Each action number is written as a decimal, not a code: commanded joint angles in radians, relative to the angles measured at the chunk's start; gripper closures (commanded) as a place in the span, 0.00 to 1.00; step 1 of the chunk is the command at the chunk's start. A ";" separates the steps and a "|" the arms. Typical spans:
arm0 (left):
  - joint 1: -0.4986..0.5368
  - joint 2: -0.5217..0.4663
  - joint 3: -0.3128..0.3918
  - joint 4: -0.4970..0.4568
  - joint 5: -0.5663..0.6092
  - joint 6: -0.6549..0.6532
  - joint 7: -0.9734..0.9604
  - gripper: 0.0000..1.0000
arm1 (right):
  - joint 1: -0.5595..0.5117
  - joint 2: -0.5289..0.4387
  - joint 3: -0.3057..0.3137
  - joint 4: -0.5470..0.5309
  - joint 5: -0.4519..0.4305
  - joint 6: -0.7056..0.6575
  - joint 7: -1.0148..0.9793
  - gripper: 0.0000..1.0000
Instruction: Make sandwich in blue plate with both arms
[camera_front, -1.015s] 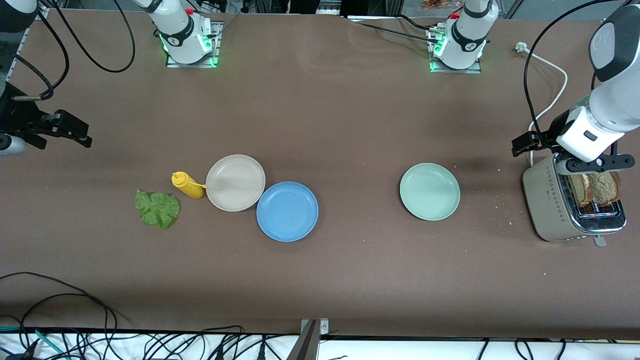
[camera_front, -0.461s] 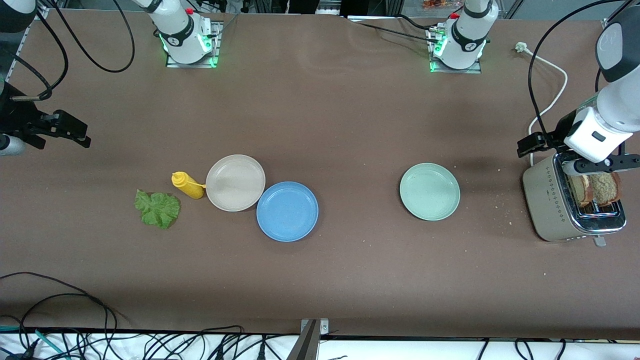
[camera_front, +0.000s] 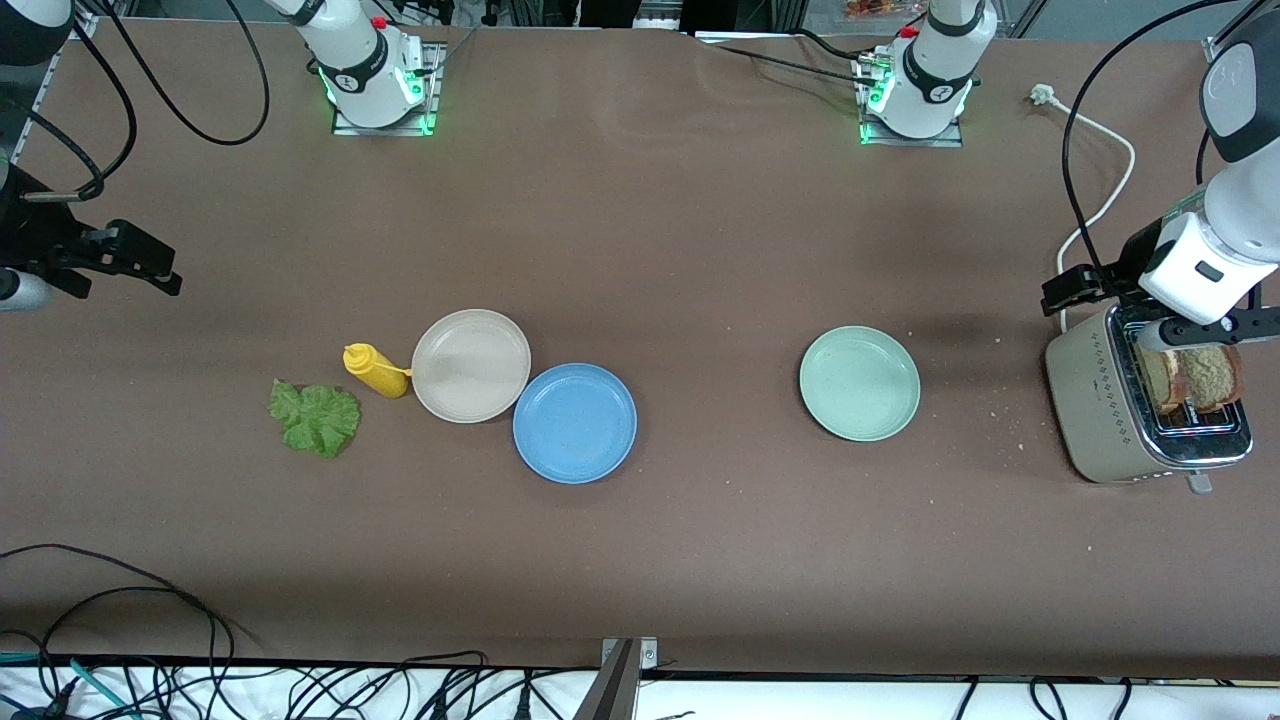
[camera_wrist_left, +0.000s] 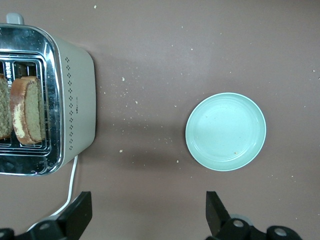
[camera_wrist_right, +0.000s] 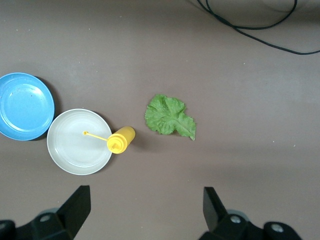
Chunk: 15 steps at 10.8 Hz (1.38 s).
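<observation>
The blue plate (camera_front: 575, 423) lies empty near the table's middle and also shows in the right wrist view (camera_wrist_right: 25, 106). A green lettuce leaf (camera_front: 315, 418) lies flat toward the right arm's end of the table and shows in the right wrist view (camera_wrist_right: 170, 116). Two brown bread slices (camera_front: 1190, 377) stand in a toaster (camera_front: 1100, 410) and show in the left wrist view (camera_wrist_left: 27, 116). My left gripper (camera_front: 1200, 330) is open and empty in the air over the toaster, and its own view shows it too (camera_wrist_left: 148, 210). My right gripper (camera_front: 45, 280) is open, empty and held high at the right arm's end (camera_wrist_right: 146, 210).
A beige plate (camera_front: 471, 365) touches the blue plate. A yellow mustard bottle (camera_front: 377, 370) lies beside the beige plate. A mint-green plate (camera_front: 859, 383) lies between the blue plate and the toaster. The toaster's white cord (camera_front: 1100, 200) runs toward the left arm's base.
My left gripper has shifted a little toward the left arm's end of the table, staying above the toaster. The right arm has hardly moved. Nothing on the table has moved.
</observation>
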 joint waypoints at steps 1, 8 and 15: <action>0.001 -0.006 -0.002 -0.011 0.022 -0.001 0.022 0.00 | -0.001 -0.004 -0.001 -0.001 0.011 -0.003 0.011 0.00; 0.001 -0.013 0.000 -0.011 0.022 -0.059 0.090 0.00 | -0.001 -0.002 -0.001 -0.003 0.009 -0.003 0.004 0.00; 0.002 -0.016 0.012 -0.020 0.022 -0.058 0.090 0.00 | -0.001 -0.002 -0.001 -0.001 0.003 0.009 0.000 0.00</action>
